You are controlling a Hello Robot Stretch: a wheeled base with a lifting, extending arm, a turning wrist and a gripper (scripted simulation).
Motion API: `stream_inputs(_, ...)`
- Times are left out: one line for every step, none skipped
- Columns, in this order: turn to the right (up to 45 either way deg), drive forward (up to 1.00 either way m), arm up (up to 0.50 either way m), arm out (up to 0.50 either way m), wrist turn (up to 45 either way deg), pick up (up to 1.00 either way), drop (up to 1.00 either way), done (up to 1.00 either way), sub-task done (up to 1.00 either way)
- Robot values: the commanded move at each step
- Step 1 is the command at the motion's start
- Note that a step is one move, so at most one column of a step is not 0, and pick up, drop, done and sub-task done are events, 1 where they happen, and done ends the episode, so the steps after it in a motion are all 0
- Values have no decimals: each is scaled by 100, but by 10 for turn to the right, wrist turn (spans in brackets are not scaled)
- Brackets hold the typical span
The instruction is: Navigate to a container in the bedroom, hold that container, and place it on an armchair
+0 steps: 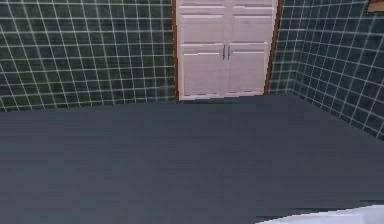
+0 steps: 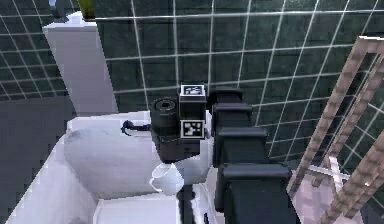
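The arm (image 2: pixel 240 150) rises as a dark stepped bar from the arm side view's bottom edge. At its far end, left of the two white marked squares (image 2: pixel 191 110), sits the gripper (image 2: pixel 165 135), its dark body seen against a white armchair. Just below the gripper is a small white rounded thing (image 2: pixel 165 180), cup-like, set close against the armchair's white surface. I cannot tell whether it is the container, and it is too rounded a blob to give a long axis or a direction. Nor can I tell whether the gripper touches it or holds anything at all. Farther out, a tall white pedestal (image 2: pixel 85 65) stands against the dark green tiled wall (image 2: pixel 300 60), with a small white thing (image 2: pixel 75 17) and a yellow-green thing (image 2: pixel 88 8) on top. A slanted wooden rack (image 2: pixel 340 130) stands at the view's right. In the forward view, a white double door (image 1: pixel 225 48) in a brown frame faces a dark grey floor (image 1: pixel 150 150).
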Motion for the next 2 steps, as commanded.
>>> stream_inputs(0,0,0,0,-450,0,0,0,0)
stream_inputs(0,0,0,0,-450,0,0,0,0)
